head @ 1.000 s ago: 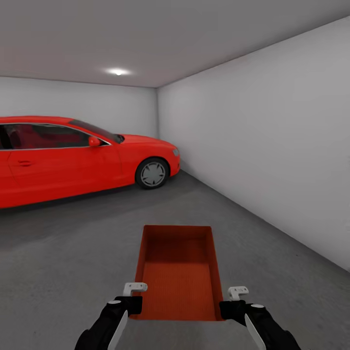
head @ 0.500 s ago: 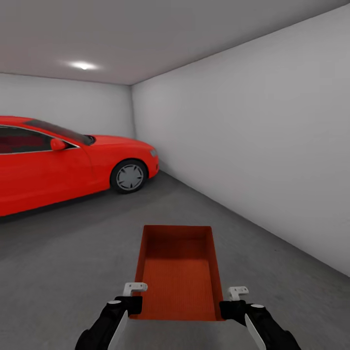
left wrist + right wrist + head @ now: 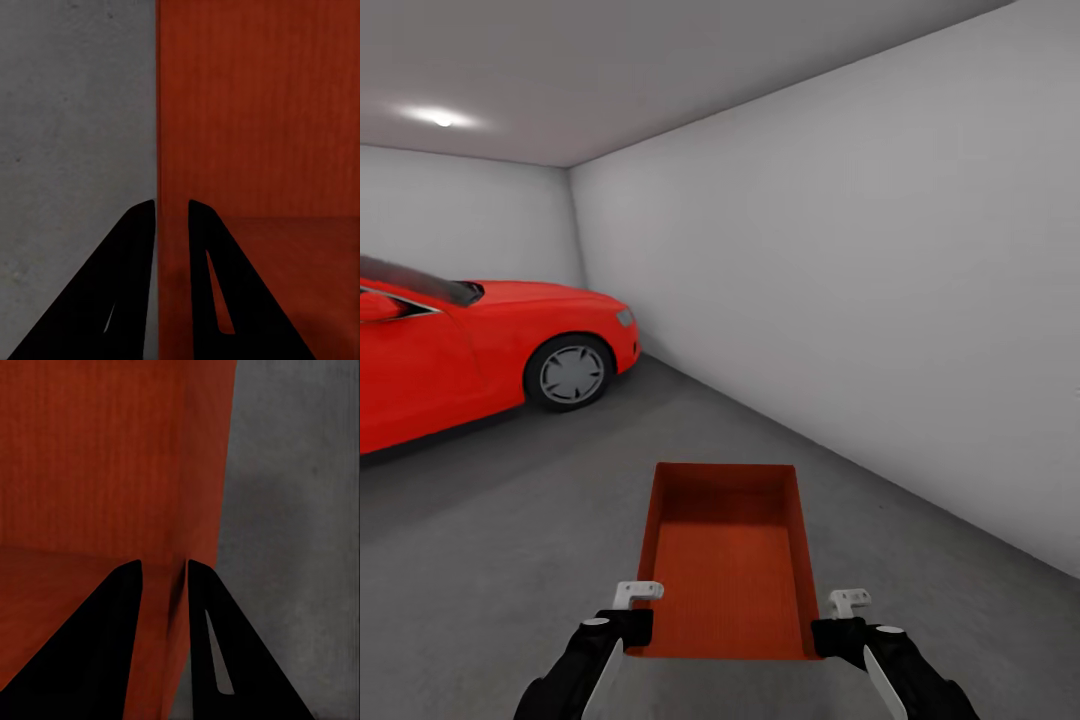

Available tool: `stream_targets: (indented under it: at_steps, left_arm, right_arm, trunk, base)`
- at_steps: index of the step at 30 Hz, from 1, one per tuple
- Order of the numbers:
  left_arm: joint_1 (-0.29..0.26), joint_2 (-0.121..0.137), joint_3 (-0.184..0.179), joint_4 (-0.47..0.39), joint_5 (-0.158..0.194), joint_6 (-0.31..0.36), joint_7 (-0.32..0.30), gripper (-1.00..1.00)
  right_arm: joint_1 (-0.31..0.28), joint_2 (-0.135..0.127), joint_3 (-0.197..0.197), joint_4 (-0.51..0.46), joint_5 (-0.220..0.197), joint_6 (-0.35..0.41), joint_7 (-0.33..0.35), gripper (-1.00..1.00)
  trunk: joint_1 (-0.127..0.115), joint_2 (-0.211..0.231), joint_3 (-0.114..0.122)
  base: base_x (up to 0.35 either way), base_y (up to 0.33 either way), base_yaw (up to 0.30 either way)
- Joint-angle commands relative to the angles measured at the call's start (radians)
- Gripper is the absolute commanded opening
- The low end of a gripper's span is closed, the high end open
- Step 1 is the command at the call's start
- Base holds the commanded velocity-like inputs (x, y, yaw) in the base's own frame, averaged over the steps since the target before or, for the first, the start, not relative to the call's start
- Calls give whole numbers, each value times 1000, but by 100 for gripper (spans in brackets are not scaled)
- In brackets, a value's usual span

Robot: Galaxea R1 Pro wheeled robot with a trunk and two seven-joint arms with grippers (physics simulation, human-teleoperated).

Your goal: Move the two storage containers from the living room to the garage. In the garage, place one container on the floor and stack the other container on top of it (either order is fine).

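One red-orange storage container (image 3: 728, 560) hangs in front of me, open side up, above the dark grey garage floor (image 3: 500, 540). My left gripper (image 3: 638, 622) is shut on its left side wall near the near corner. In the left wrist view the left gripper (image 3: 172, 206) has one finger on each side of the container's wall (image 3: 262, 112). My right gripper (image 3: 832, 628) is shut on the right side wall. In the right wrist view the right gripper (image 3: 163, 566) likewise pinches the container's wall (image 3: 97, 450), with the floor (image 3: 300, 510) beyond.
A red car (image 3: 470, 350) stands at the left, nose toward the far corner. A plain pale grey wall (image 3: 860, 300) runs along the right and meets the back wall (image 3: 460, 220). Open concrete lies ahead between car and wall.
The whole picture has shifted: the camera has turned right, so the car slides toward the left edge and the right wall fills more. Container and both grippers keep their places in the view.
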Motion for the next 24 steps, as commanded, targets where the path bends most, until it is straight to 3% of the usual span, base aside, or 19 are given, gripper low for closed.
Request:
stream_targets:
  at_steps: [1,24]
  left_arm:
    - [-1,-5,13,-2,12,9,8,-100]
    - [-1,-5,13,-2,12,8,8,-100]
  right_arm:
    - [0,5,30,-3,1,-14,1,-100]
    - [0,5,30,-3,1,-14,1,-100]
  trunk:
    - [1,-1,-2]
    - [1,-1,-2]
  base:
    - [323,-148,-285]
    - [316,-171,-288]
